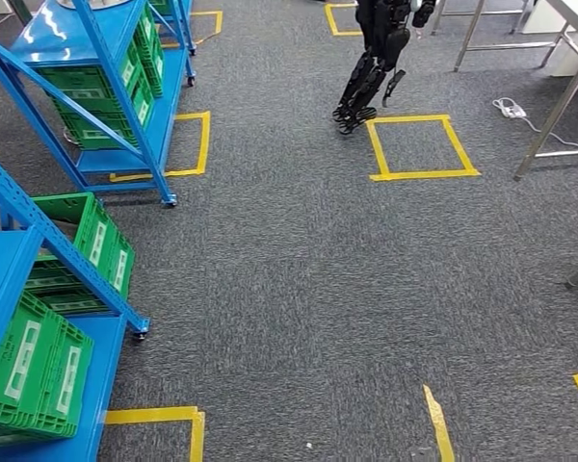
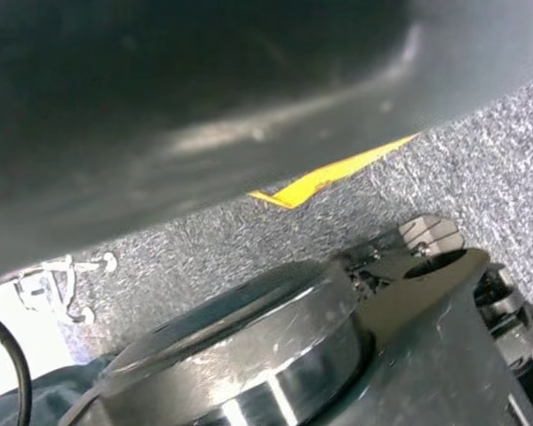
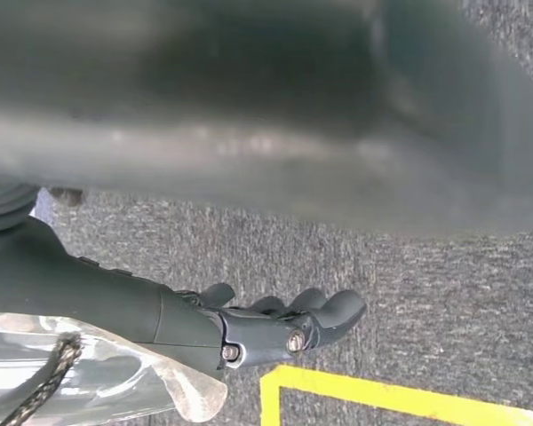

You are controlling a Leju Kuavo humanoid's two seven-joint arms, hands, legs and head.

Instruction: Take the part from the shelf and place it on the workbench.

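— What is seen from the head view?

— Grey carpet [image 1: 308, 289], looked down on from high up. Two blue shelves are set along the left: a near shelf [image 1: 13, 260] and a far shelf [image 1: 104, 58], both loaded with green crates [image 1: 35, 371]. Squares of yellow tape [image 1: 420, 175] are marked on the floor. At the top a second, black robot [image 1: 377, 58] is seen from the waist down, just beside one taped square. A table [image 1: 555, 111] is cut off at the upper right, with a white power strip [image 1: 510, 108] lying on the carpet near its leg.

— Where is the part?

— It cannot be picked out. Whether anything lies in the crates cannot be told from this angle.

— And the hands?

— The right hand [image 3: 277, 324] is shown in its wrist view over the carpet, beside a corner of yellow tape. Its dark fingers [image 3: 338, 309] are stretched out with a slight curl (nothing is held in them). The left hand [image 2: 183, 115] is seen as a shiny dark shape at the bottom of its wrist view – how its fingers lie cannot be told.
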